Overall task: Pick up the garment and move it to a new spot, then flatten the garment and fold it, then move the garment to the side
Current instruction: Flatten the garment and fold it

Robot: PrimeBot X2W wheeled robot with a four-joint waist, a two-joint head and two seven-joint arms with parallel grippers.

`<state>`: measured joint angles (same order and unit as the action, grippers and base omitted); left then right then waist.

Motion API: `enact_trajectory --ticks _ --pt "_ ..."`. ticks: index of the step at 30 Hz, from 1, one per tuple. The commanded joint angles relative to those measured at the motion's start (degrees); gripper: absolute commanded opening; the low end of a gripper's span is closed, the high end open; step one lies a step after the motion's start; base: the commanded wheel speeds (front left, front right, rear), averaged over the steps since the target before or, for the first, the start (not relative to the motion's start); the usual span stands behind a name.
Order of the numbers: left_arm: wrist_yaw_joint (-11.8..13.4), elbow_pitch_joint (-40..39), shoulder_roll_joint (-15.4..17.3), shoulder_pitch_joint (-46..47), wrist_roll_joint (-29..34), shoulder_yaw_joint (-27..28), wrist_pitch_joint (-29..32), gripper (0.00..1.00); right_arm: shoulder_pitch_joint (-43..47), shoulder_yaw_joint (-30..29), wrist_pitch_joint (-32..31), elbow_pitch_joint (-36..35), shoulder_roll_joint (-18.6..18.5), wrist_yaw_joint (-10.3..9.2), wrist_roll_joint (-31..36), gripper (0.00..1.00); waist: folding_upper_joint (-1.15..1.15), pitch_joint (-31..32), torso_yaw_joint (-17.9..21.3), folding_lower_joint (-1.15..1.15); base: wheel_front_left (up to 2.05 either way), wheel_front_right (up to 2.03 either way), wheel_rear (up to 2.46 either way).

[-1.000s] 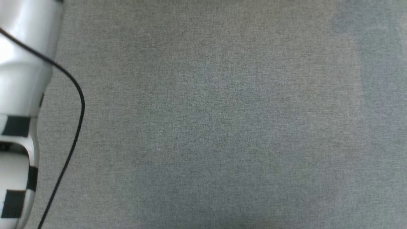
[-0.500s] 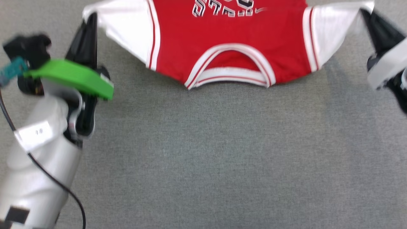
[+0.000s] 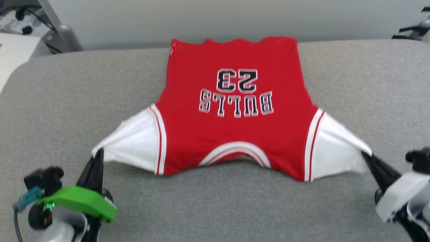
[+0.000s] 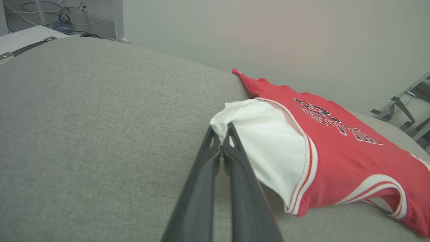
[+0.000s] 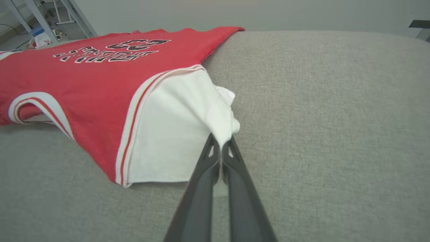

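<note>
Two arms rise from the bottom corners of the head view, each slanting inward toward the garment (image 3: 235,111). The left arm (image 3: 57,222), carrying a green bracket (image 3: 75,201), stands at the lower left. The left jaws are pressed together on the tip of the white sleeve just ahead of them. The right arm (image 3: 399,195), a pale housing at the lower right, leans up and inward, and the right jaws pinch the other white sleeve's tip in the same way. Between the two pairs of jaws the garment lies stretched over the gray fabric counter (image 3: 369,84). Its collar is nearest the robot, its hem is at the far side, and the dark lettering reads upside down. Both sleeves are drawn taut into points at the jaws.

In the left wrist view, the two dark fingers (image 4: 198,195) run up from the bottom edge, closed with no gap, clamping a bunched bit of white sleeve at their tips. The garment (image 4: 336,151) spreads away to the view's right of the jaws, its sleeve raised slightly with shadow beneath. Bare counter (image 4: 84,117) lies on the jaws' other side.

In the right wrist view, the fingers (image 5: 198,198) are likewise shut on gathered white sleeve cloth. The garment (image 5: 84,77) extends to the view's left of the jaws, and counter (image 5: 336,101) lies to their right.
</note>
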<state>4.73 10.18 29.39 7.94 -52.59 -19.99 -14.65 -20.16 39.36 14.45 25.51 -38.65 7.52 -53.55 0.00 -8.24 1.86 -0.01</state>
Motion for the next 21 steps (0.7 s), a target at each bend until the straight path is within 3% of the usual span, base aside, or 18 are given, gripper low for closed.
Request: enact_trajectory --ticks 1,12,21 --pt "0.8 -0.4 0.8 -2.5 -0.6 0.5 -0.3 0.00 2.6 -0.4 -0.1 -0.6 -0.1 -0.03 0.5 0.00 0.00 3.1 0.5 0.01 0.00 0.00 0.00" --pt "3.5 -2.5 0.6 -17.0 -3.1 2.1 -0.3 0.00 20.3 -6.8 -4.0 -2.5 1.8 -0.03 2.7 0.00 0.00 7.2 0.5 0.01 0.00 0.00 0.00" --pt "4.0 -2.3 -0.5 -18.5 -2.4 0.3 0.0 0.00 27.7 -12.8 -7.4 -4.3 4.3 -0.03 6.6 0.00 0.00 7.6 -1.1 0.01 0.00 0.00 0.00"
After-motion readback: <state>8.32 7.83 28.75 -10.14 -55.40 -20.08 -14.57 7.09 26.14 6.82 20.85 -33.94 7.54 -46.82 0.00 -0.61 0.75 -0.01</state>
